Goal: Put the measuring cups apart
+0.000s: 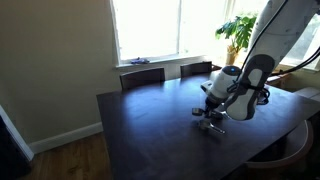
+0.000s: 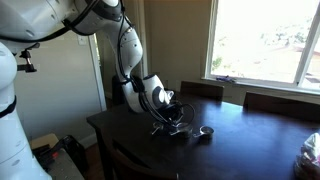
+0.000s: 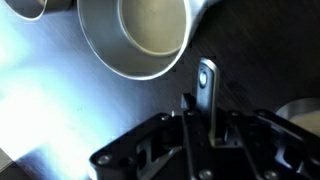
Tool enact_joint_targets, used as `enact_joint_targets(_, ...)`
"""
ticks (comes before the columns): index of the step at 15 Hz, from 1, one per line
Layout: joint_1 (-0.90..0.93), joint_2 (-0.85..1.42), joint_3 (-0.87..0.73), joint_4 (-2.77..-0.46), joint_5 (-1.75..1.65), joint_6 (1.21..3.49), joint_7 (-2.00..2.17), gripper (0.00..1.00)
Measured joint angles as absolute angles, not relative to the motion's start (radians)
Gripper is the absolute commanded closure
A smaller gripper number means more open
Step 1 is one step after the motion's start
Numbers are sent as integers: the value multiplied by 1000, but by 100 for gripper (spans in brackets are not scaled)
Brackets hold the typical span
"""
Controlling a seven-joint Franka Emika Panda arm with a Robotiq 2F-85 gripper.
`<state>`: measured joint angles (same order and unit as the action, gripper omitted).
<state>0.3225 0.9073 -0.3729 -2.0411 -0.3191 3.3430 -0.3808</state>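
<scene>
In the wrist view my gripper point(image 3: 205, 118) is shut on the flat metal handle point(image 3: 206, 85) of a measuring cup. The handle's holed end sticks out past the fingertips and its bowl is hidden. Just beyond lies a larger shiny measuring cup point(image 3: 135, 35) on the dark table, with the edge of another cup point(image 3: 30, 8) at the top left corner. In both exterior views the gripper point(image 1: 212, 113) point(image 2: 173, 120) is low over the table among the cups point(image 1: 211, 126). One small cup point(image 2: 207, 131) sits apart on the table.
The dark wooden table point(image 1: 150, 130) has chairs point(image 1: 142, 77) along its window side. A potted plant point(image 1: 238, 30) stands by the window. A rounded pale object point(image 3: 300, 112) shows at the right edge of the wrist view.
</scene>
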Motion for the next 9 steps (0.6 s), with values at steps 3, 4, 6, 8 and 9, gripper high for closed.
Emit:
enact_joint_targets(3,322,930,-373,-2006,-302,3344,-376,64)
enact_joint_targets(4,322,936,-373,-1997,-298,3345,-374,56)
enact_joint_targets(6,322,942,-373,-1981,-287,3348,-373,44)
enact_joint_targets(8,322,951,-374,-1963,-279,3349,-371,31)
enact_joint_targets(9,321,954,-374,-1956,-276,3349,-370,25)
